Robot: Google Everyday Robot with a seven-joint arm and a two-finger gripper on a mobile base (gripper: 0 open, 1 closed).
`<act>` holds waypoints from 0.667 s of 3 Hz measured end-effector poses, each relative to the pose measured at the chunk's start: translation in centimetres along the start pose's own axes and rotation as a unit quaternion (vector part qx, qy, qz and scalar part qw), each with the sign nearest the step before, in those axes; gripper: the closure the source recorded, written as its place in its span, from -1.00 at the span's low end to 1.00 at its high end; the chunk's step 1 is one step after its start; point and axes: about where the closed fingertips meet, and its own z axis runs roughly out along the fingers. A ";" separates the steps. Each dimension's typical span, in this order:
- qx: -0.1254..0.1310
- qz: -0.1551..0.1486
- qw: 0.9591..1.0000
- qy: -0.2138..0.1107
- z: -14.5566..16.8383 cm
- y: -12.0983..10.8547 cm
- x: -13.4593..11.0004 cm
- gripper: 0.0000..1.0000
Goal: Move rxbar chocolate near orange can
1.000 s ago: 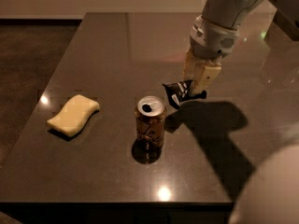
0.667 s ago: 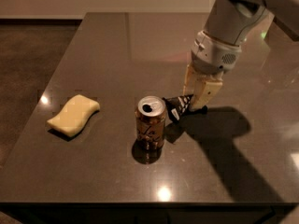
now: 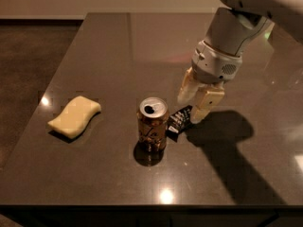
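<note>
chocolate bar (image 3: 178, 121) lies flat on table (image 3: 113, 51), just right of the upright orange can (image 3: 152, 126); whether they touch, cannot tell. gripper (image 3: 190, 109) hangs just over the bar's right end, fingers spread, gripping nothing. can stands between bar and yellow sponge (image 3: 74, 116), which lies well apart at left. arm's shadow (image 3: 227, 145) falls right of bar

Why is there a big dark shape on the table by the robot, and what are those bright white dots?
In the camera view, the dark shape is the shadow of the arm on the table, right of the tool, which hangs open just above the rxbar chocolate beside the orange can; the white dots are glare on the glossy top.
</note>
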 end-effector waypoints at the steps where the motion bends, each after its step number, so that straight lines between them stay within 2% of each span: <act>1: 0.006 0.000 1.000 0.000 0.1 -0.3 0.0 -1.00; 2: 0.006 0.000 1.000 0.000 0.1 -0.3 0.0 -1.00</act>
